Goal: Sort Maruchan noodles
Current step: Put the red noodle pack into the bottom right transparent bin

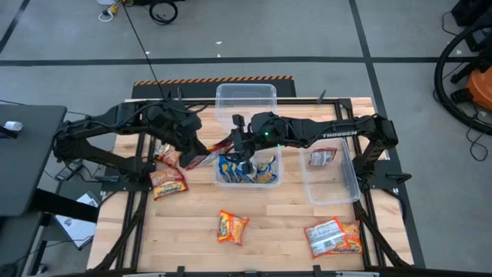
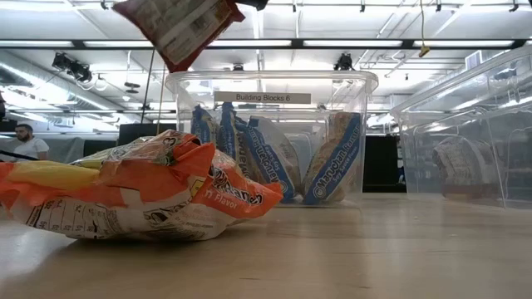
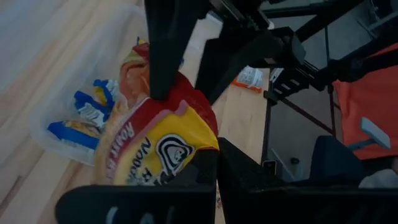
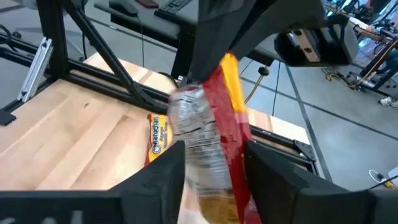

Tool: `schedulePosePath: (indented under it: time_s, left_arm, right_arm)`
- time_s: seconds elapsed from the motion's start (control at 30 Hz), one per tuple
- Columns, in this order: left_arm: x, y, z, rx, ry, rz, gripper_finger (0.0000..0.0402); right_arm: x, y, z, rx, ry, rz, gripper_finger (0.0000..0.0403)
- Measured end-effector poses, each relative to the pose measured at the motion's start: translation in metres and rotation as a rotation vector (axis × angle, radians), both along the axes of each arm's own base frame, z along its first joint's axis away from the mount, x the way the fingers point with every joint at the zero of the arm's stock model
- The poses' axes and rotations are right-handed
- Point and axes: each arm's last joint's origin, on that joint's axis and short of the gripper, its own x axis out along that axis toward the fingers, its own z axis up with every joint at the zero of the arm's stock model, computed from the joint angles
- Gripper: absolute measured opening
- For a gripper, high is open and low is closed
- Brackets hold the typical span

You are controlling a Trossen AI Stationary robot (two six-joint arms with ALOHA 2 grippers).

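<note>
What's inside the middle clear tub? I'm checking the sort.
The middle tub holds several blue-silver packets standing on edge. The right pincer hangs above it, hiding part of its contents.

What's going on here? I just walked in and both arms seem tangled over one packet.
It's a handover during noodle sorting. The left gripper is shut on a red-and-yellow Maruchan packet, held in the air beside the middle tub, which holds blue packets. The right gripper has its fingers around the same packet's other end. Another red packet lies in the right tub; orange packets wait on the table.
</note>
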Motion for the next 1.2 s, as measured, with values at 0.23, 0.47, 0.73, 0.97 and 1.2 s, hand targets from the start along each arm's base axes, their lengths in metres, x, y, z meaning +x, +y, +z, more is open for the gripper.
schedulePosePath:
  time_s: [0.23, 0.47, 0.73, 0.97, 1.2]
  left_arm:
    - [0.005, -0.004, -0.001, 0.011, -0.011, 0.0, 0.0006]
    - [0.008, -0.006, 0.004, 0.03, -0.067, 0.007, 0.0006]
    - [0.007, -0.01, 0.005, 0.029, -0.073, -0.01, 0.0031]
    - [-0.019, -0.005, 0.031, 0.094, -0.144, 0.05, 0.0136]
    - [-0.068, -0.001, 0.052, 0.253, -0.259, 0.228, 0.0222]
  right_arm:
    - [0.0, 0.0, 0.0, 0.005, -0.002, 0.01, 0.0113]
    - [0.0, 0.0, 0.001, 0.083, 0.001, -0.03, 0.0031]
    - [0.0, 0.0, 0.002, 0.095, -0.01, -0.028, 0.0008]
    - [-0.021, 0.0, 0.019, 0.108, 0.084, -0.043, 0.0007]
    - [-0.08, 0.001, 0.055, 0.139, 0.258, -0.088, 0.0007]
